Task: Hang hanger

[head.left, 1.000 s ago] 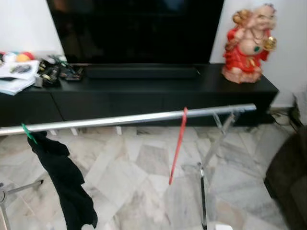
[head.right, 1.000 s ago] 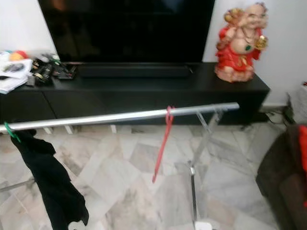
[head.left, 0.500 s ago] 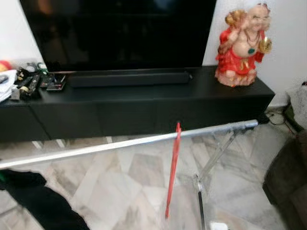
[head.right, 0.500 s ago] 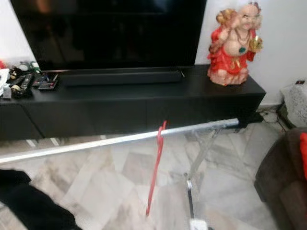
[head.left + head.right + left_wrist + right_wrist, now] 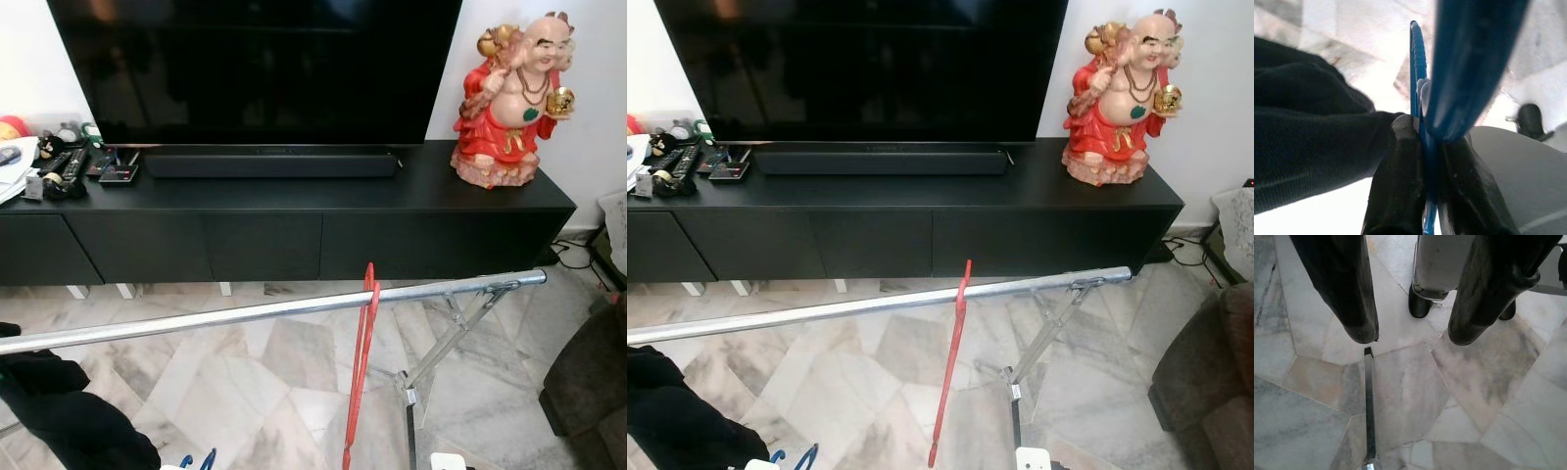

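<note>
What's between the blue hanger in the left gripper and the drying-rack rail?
Nothing visible blocks it. The left gripper is shut on the blue hanger, low beside the black garment. The silver rail above has bare stretches on both sides of the red hanger. The right gripper hangs open over the floor.

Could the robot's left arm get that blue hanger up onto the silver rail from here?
Probably yes: the left gripper grips the blue hanger low beside the black garment, and the rail above looks bare there.

Shiny bare-metal rail (image 5: 245, 313) – red plastic hanger (image 5: 359, 377) on it, black matt cloth (image 5: 69, 416) too. Below the rail: polished marble floor (image 5: 862, 377). Glossy blue plastic hanger (image 5: 1422, 93) in matt black fingers (image 5: 1400, 186).
</note>
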Tool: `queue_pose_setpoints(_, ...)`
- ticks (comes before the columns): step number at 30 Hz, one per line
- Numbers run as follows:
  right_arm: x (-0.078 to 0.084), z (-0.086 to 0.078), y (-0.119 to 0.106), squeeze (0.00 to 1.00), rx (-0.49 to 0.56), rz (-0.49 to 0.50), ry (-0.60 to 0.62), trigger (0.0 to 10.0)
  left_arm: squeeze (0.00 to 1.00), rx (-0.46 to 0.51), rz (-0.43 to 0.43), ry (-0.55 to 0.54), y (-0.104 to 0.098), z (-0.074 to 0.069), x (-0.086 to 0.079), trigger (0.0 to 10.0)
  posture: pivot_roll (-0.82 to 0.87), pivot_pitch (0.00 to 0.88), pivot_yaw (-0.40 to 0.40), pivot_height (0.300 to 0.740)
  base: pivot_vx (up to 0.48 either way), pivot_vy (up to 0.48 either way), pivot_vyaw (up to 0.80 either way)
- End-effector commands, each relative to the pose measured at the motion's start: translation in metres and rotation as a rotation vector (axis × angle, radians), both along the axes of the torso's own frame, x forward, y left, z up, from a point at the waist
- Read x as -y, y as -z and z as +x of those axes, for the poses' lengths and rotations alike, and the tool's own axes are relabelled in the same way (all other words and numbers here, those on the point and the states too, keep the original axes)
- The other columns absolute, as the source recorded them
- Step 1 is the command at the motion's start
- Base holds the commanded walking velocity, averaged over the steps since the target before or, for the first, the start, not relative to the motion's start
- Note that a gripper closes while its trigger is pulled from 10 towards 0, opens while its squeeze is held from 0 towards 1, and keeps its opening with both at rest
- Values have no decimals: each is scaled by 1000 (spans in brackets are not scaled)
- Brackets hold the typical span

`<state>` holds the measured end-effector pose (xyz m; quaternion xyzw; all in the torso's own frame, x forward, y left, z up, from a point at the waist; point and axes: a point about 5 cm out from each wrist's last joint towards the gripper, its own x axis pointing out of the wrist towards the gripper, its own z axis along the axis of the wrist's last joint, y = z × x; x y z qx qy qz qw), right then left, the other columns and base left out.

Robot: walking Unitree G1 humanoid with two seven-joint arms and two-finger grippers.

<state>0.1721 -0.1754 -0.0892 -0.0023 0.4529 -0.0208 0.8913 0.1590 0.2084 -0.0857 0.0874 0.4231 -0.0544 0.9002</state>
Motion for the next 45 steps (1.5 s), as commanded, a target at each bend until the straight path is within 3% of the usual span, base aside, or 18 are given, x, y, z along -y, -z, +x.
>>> queue_pose_setpoints(1,0,-2,1,0,-9,-1,-4,10000,0,-16,6,64,1,-3,1,10000,40,72,-16,740,0,0,0)
queue_pose_setpoints(2,0,-3,1,0,-10,-2,-6,10000,0,-25,34,175,1,-1,5,10000,40,71,-16,740,0,0,0)
queue_pose_setpoints(6,0,-3,1,0,-10,-3,-7,10000,0,-32,58,245,0,0,7,10000,42,71,-17,740,0,0,0)
queue_pose_setpoints(7,0,-3,1,0,-12,-4,-14,10000,0,-57,97,335,1,0,9,10000,49,70,-18,740,0,0,0)
queue_pose_setpoints(12,1,-3,1,0,-14,-6,-11,10000,0,-95,159,387,3,-1,7,10000,50,69,-18,740,0,0,0)
queue_pose_setpoints(13,1,-3,2,0,-15,-7,-2,10000,0,-83,181,265,3,-2,0,10000,44,69,-19,740,0,0,0)
queue_pose_setpoints(16,2,-4,2,0,-17,-9,-2,10000,0,-71,171,161,3,-4,-3,10000,44,69,-20,740,0,0,0)
queue_pose_setpoints(17,3,-5,2,0,-21,-12,-2,10000,0,-67,175,55,4,-7,-7,10000,44,70,-20,740,0,0,0)
queue_pose_setpoints(19,3,-5,2,0,-21,-12,-2,10000,0,-67,175,55,4,-7,-7,10000,44,70,-20,740,0,0,0)
queue_pose_setpoints(24,5,-7,3,0,-31,-16,-5,10000,0,-118,207,-186,9,-19,-16,10000,43,71,-19,740,0,0,0)
queue_pose_setpoints(27,4,-8,3,0,-36,-16,-9,10000,0,-152,221,-267,11,-24,-18,10000,51,71,-20,740,0,0,0)
queue_pose_setpoints(32,2,-8,4,0,-39,-15,-17,10000,0,-163,229,-255,11,-24,-18,10000,53,71,-18,740,0,0,0)
queue_pose_setpoints(34,2,-8,4,0,-39,-15,-16,10000,0,-155,192,-226,11,-22,-16,10000,48,70,-17,740,0,0,0)
queue_pose_setpoints(38,1,-7,3,0,-37,-16,-17,10000,0,-107,136,73,6,-9,-4,10000,44,68,-16,740,0,0,0)
queue_pose_setpoints(40,2,-7,3,0,-37,-17,-12,10000,0,-106,124,142,6,-7,-1,10000,46,67,-16,740,0,0,0)
queue_pose_setpoints(41,2,-8,4,0,-38,-18,-11,10000,0,-115,146,265,5,-4,3,10000,50,65,-16,740,0,0,0)
queue_pose_setpoints(43,3,-8,4,0,-39,-19,-11,10000,0,-135,174,399,5,-3,7,10000,53,62,-15,740,0,0,0)
queue_pose_setpoints(45,3,-8,4,0,-39,-19,-10,10000,0,-138,194,433,5,-3,7,10000,52,62,-14,740,0,0,0)
